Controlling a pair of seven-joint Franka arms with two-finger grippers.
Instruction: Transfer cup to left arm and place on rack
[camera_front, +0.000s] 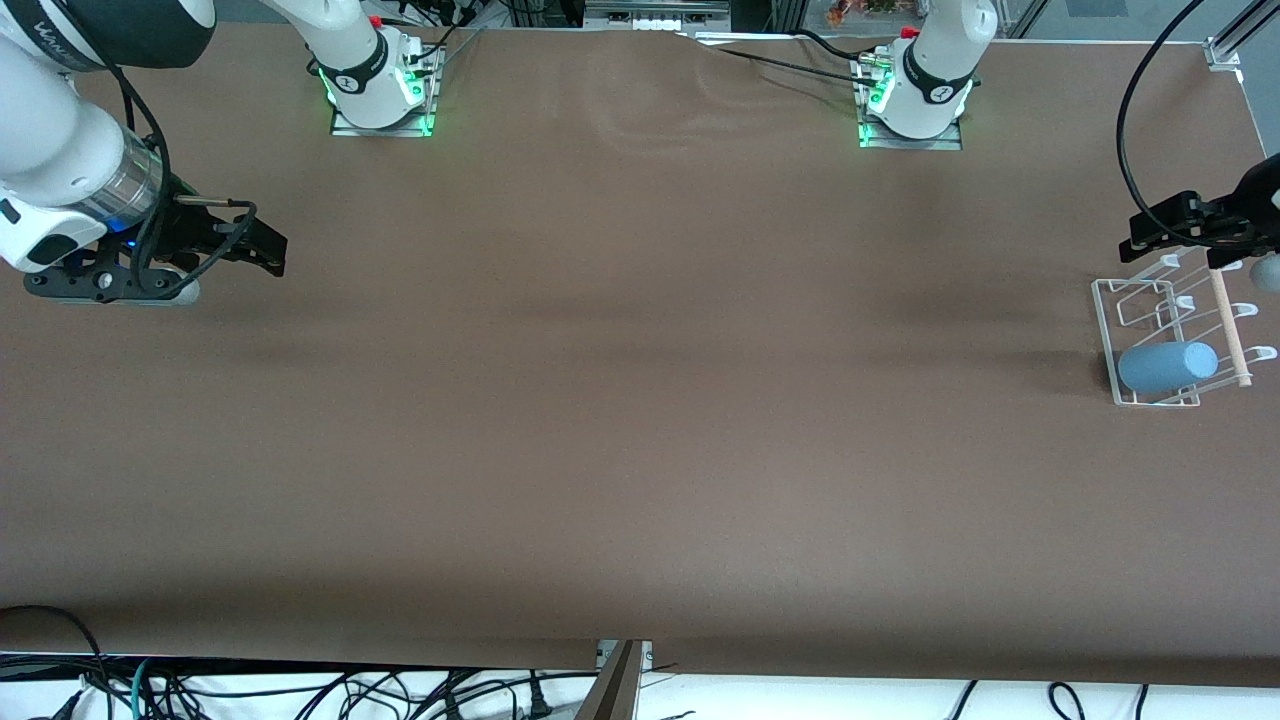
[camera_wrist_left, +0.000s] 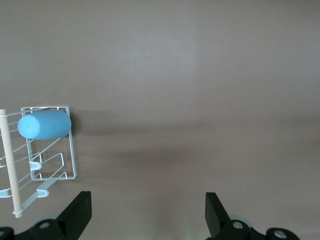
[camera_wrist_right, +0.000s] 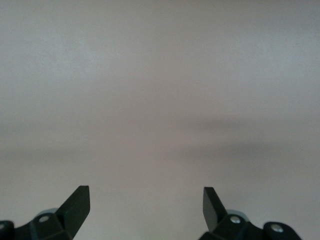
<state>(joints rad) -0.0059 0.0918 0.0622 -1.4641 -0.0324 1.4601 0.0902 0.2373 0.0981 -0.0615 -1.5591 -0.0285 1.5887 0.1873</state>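
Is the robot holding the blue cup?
No, the cup lies on its side on the rack, and both grippers are open and empty.

You're looking at a brown table cover (camera_front: 640, 420), matte and faintly rippled toward the bases' edge — soft shadow bands cross it. At the edge nearest the front camera, black cables (camera_front: 330, 695) tangle over a white floor — light is even

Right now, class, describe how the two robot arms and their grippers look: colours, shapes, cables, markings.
Both arms are white with dark joint bands and green-lit bases. The right gripper is all black with pointed fingers, black cables looping around it, and a blue light at the wrist. The left gripper is black too, under a black cable.
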